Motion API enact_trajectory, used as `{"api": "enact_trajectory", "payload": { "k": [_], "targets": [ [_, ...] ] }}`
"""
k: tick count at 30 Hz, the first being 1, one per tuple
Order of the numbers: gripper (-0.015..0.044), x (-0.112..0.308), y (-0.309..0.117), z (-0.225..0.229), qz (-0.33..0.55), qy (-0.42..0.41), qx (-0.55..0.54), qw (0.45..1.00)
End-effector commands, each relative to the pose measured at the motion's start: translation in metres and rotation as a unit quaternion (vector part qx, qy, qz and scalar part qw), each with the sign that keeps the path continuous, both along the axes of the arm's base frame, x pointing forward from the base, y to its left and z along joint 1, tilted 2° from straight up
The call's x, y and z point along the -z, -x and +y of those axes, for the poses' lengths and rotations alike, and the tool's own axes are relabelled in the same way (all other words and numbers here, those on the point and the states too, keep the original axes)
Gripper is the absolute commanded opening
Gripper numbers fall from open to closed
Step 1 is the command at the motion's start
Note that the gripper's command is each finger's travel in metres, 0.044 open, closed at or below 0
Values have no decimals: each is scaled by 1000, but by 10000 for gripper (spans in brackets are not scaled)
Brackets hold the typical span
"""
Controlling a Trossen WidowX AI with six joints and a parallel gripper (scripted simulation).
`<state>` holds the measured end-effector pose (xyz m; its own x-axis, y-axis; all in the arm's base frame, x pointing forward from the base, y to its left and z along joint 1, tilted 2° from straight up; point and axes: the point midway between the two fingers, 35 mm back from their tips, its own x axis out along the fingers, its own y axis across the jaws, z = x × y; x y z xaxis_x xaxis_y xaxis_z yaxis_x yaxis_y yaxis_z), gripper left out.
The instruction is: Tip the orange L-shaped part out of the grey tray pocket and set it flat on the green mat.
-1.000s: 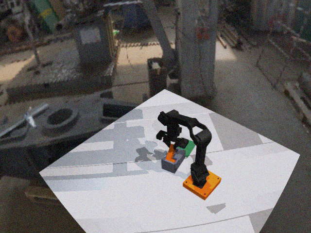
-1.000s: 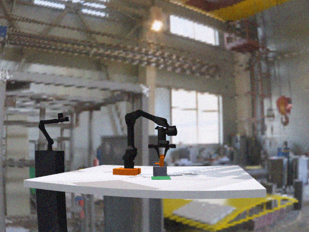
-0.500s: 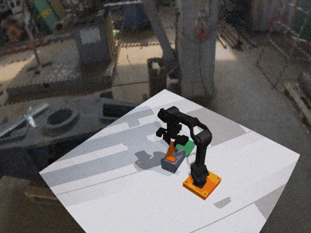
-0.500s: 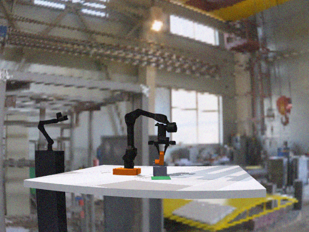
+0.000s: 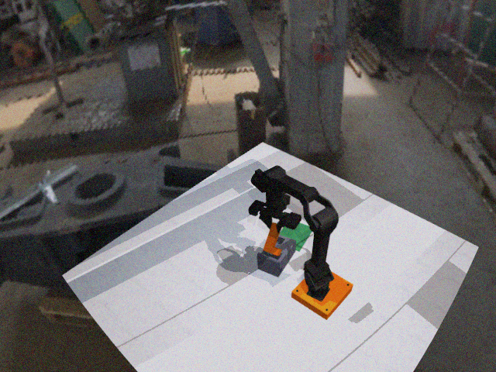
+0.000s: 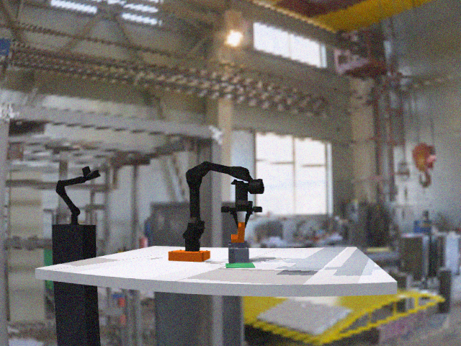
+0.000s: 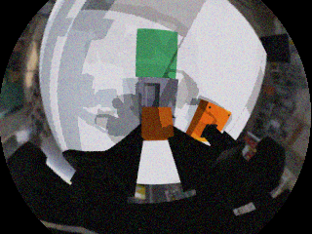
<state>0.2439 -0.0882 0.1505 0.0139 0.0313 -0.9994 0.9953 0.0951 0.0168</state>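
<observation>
The gripper (image 5: 273,226) (image 6: 242,225) (image 7: 157,129) points down and is shut on the upper end of the orange L-shaped part (image 5: 271,241) (image 6: 240,233) (image 7: 157,117). The part stands steeply on end between the fingers, slightly tilted. Its L-shaped end is lowest, with the foot sticking out to the left in the exterior view, at or just above the tray's top. The grey tray (image 5: 268,264) (image 6: 238,254) (image 7: 172,93) is below. Part of its dark pocket shows in the wrist view; the part hides the rest. The green mat (image 5: 299,235) (image 6: 240,265) (image 7: 157,54) lies flat beside the tray.
The arm's orange base (image 5: 340,284) (image 6: 189,255) (image 7: 201,119) stands on the white table (image 5: 192,340) (image 6: 130,268) to one side of the tray. In the exterior view another black arm (image 6: 66,193) stands on a dark pedestal (image 6: 72,253) behind the table's left side.
</observation>
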Motion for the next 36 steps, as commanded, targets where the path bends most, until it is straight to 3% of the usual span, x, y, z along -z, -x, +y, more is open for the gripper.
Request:
{"api": "enact_trajectory", "payload": {
  "k": [1, 36],
  "targets": [
    [0, -5, -1, 0, -3, -1, -2, 1000],
    [0, 2, -2, -153, -3, 5, -2, 1000]
  ]
}}
